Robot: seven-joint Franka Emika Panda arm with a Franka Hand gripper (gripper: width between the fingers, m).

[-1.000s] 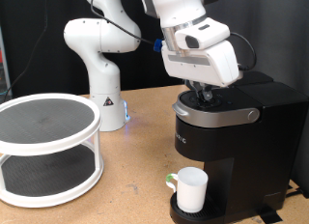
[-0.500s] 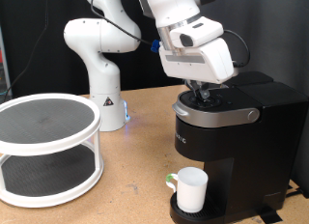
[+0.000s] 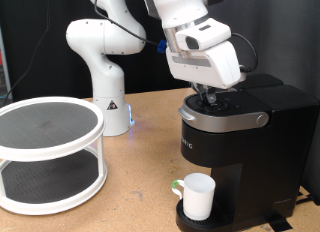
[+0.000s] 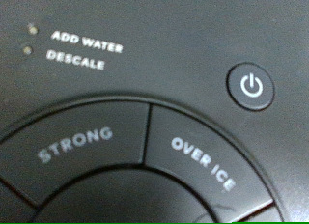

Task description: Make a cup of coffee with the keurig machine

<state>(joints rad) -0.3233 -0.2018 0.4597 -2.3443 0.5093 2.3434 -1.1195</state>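
Keurig machine (image 3: 235,152): big black box, silver-grey lid band round the brew head, at exterior view's right on a wooden table (image 3: 130,197).
Cup (image 3: 198,195): plain white mug w/ handle, upright on the drip base under the brew head.
Gripper (image 3: 210,96): right above the machine's top, fingers down at the lid; closed.
Writing: "ADD WATER" (image 4: 87,38), "DESCALE" (image 4: 74,61), "STRONG" (image 4: 75,145), "OVER ICE" (image 4: 203,163), power symbol button (image 4: 251,87).
Other: white two-tier round rack (image 3: 48,152) at exterior view's left.

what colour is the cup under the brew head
Plain white cup, clearest in the exterior view.
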